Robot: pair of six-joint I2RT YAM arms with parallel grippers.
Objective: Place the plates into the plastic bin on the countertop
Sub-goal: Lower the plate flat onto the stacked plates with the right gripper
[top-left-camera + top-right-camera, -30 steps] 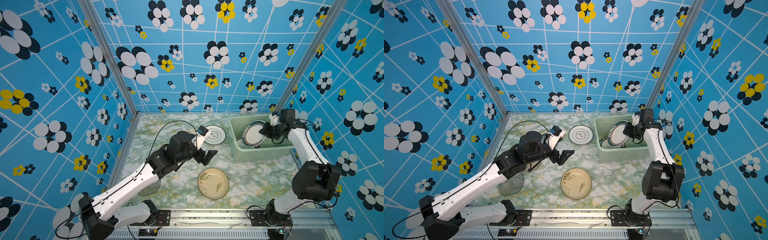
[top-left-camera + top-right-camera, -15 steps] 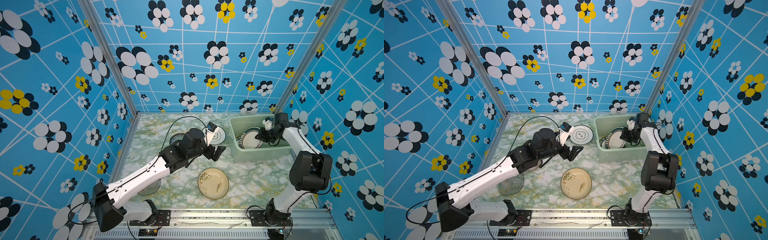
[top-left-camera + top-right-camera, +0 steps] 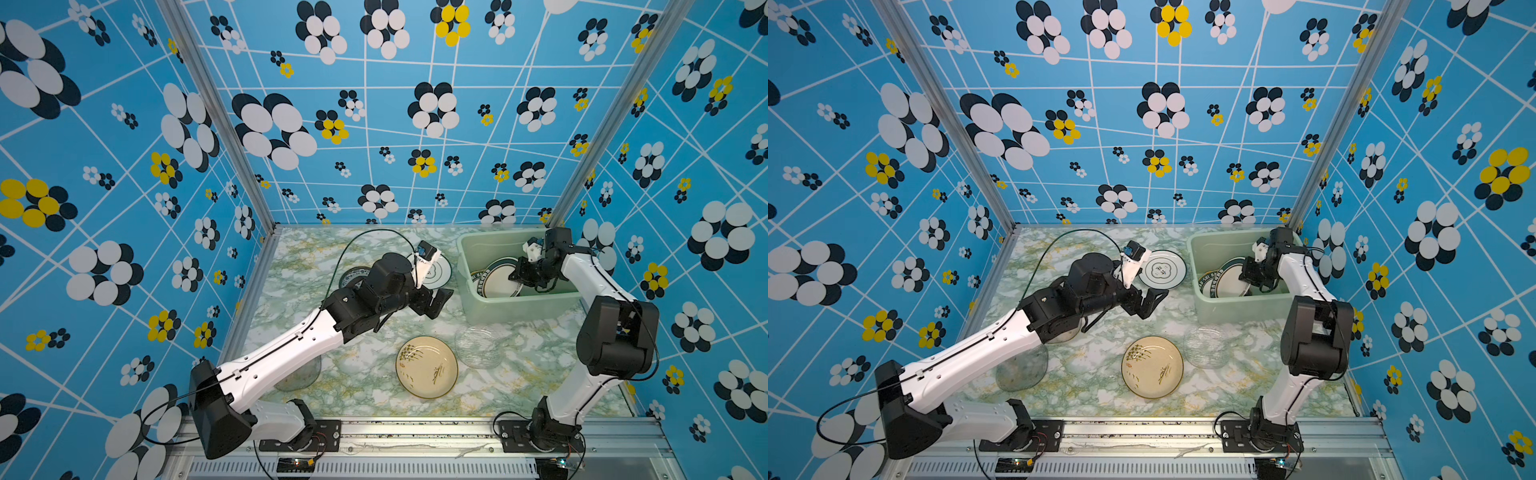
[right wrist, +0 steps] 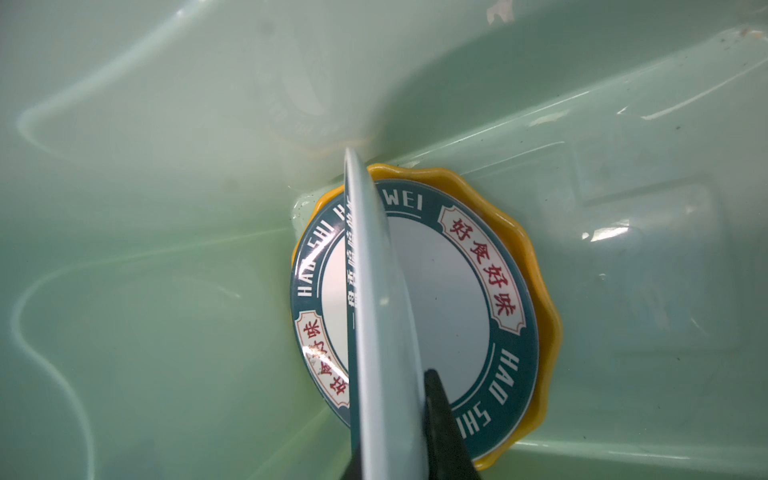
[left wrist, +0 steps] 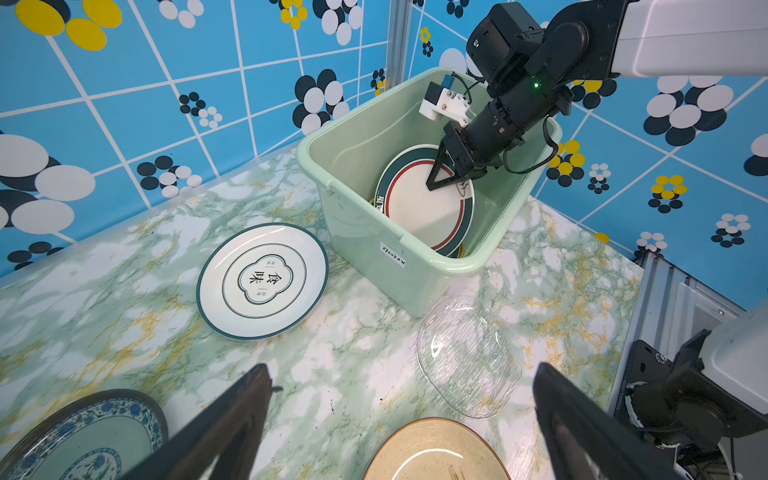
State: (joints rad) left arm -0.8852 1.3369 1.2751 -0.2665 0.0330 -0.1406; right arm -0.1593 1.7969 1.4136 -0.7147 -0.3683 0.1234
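Note:
The plastic bin (image 3: 464, 266) (image 3: 1196, 270) (image 5: 357, 232) stands at the countertop's (image 3: 365, 332) back right. My right gripper (image 3: 521, 274) (image 5: 436, 178) (image 4: 390, 415) reaches inside it, shut on the edge of a tilted white plate with a green rim and red ring (image 5: 424, 208) (image 4: 382, 311). Beneath lie a green lettered plate (image 4: 457, 291) and a yellow scalloped plate (image 4: 540, 299). My left gripper (image 3: 436, 303) (image 3: 1152, 305) (image 5: 401, 370) hangs open and empty above the counter. Around it lie a green-rimmed white plate (image 3: 438, 272) (image 5: 262, 280), a beige plate (image 3: 427, 367), a clear glass plate (image 3: 478, 347) (image 5: 469, 353) and a blue-patterned plate (image 5: 83, 436).
Another clear glass plate (image 3: 299, 374) (image 3: 1021, 370) lies at the front left, partly under my left arm. Blue flowered walls close the counter on three sides. A metal rail (image 3: 415, 432) with both arm bases runs along the front edge.
My left arm has swung right and back, toward the bin, still open. My right gripper has lowered its plate deeper into the bin.

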